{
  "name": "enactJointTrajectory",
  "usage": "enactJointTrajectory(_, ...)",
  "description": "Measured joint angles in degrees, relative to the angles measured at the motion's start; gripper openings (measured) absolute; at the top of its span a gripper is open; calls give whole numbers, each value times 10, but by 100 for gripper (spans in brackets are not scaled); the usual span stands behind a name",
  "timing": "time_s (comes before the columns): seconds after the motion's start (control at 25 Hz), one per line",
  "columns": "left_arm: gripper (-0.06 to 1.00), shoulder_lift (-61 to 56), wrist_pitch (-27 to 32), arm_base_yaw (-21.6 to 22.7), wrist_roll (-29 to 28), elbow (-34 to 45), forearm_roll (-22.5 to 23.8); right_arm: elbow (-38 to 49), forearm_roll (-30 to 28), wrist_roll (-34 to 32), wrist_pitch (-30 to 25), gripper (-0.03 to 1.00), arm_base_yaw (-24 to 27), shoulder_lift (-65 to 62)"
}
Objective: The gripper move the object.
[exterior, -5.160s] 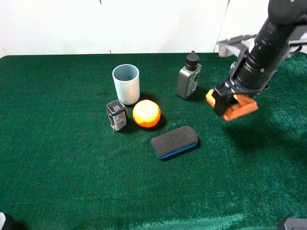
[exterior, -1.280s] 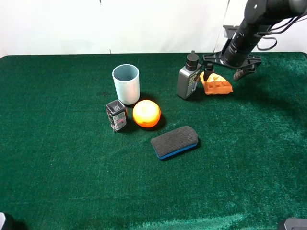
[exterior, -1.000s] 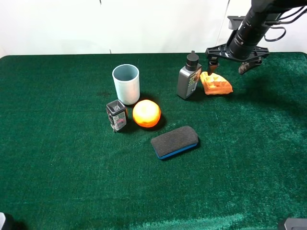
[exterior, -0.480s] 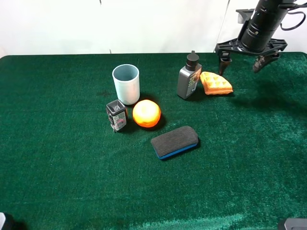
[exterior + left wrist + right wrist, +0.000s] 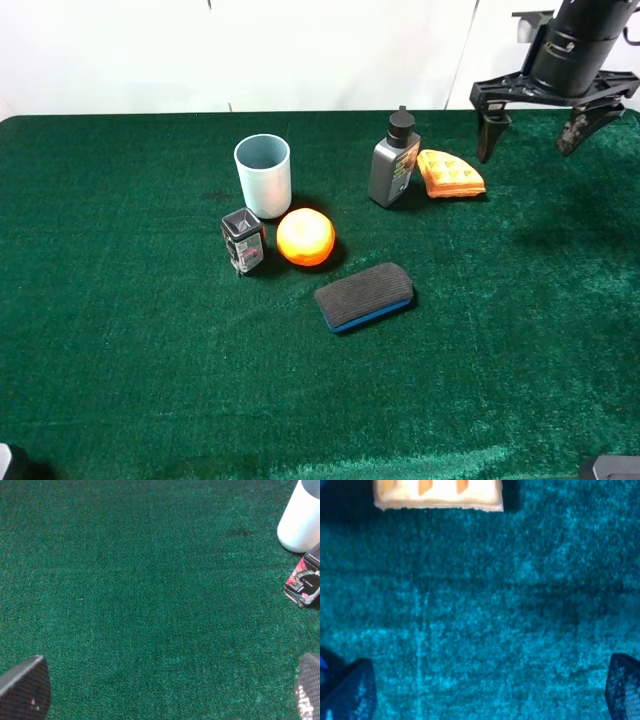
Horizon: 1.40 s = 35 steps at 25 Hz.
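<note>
The orange-yellow waffle wedge (image 5: 450, 174) lies flat on the green cloth, right beside the grey bottle (image 5: 394, 160). Its edge also shows in the right wrist view (image 5: 438, 495). My right gripper (image 5: 534, 125) is open and empty, lifted above the cloth to the right of the wedge and apart from it. In the right wrist view its fingertips (image 5: 347, 690) stand wide apart over bare cloth. My left gripper (image 5: 165, 687) is open and empty over bare cloth; only its fingertips (image 5: 25, 687) show in the left wrist view.
A pale blue cup (image 5: 263, 175), a small black box (image 5: 243, 240), an orange ball (image 5: 305, 237) and a dark eraser with a blue base (image 5: 364, 296) stand mid-table. The cup (image 5: 302, 517) and box (image 5: 305, 580) show in the left wrist view.
My right gripper set the wedge down beside the bottle, let go, and has risen up and to the right away from it. The wedge has stayed still since.
</note>
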<state>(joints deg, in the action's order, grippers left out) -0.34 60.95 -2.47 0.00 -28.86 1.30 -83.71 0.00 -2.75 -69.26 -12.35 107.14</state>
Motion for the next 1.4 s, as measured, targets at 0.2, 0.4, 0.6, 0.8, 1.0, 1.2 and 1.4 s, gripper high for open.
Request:
enactJointTrajectory(0.2, 99, 0, 0, 0, 0, 0, 0, 11, 21, 0, -1, 70, 0, -47)
enactJointTrajectory(0.4, 99, 0, 0, 0, 0, 0, 0, 33, 34, 0, -2, 70, 0, -109)
enactJointTrajectory(0.6, 99, 0, 0, 0, 0, 0, 0, 56, 36, 0, -3, 70, 0, -182)
enactJointTrajectory(0.8, 99, 0, 0, 0, 0, 0, 0, 89, 36, 0, -3, 70, 0, -258)
enactJointTrajectory(1.0, 99, 0, 0, 0, 0, 0, 0, 130, 36, 0, -3, 70, 0, -335)
enactJointTrajectory(1.2, 99, 0, 0, 0, 0, 0, 0, 181, 36, 0, -4, 70, 0, -416)
enactJointTrajectory(1.4, 99, 0, 0, 0, 0, 0, 0, 227, 36, 0, -4, 70, 0, -500)
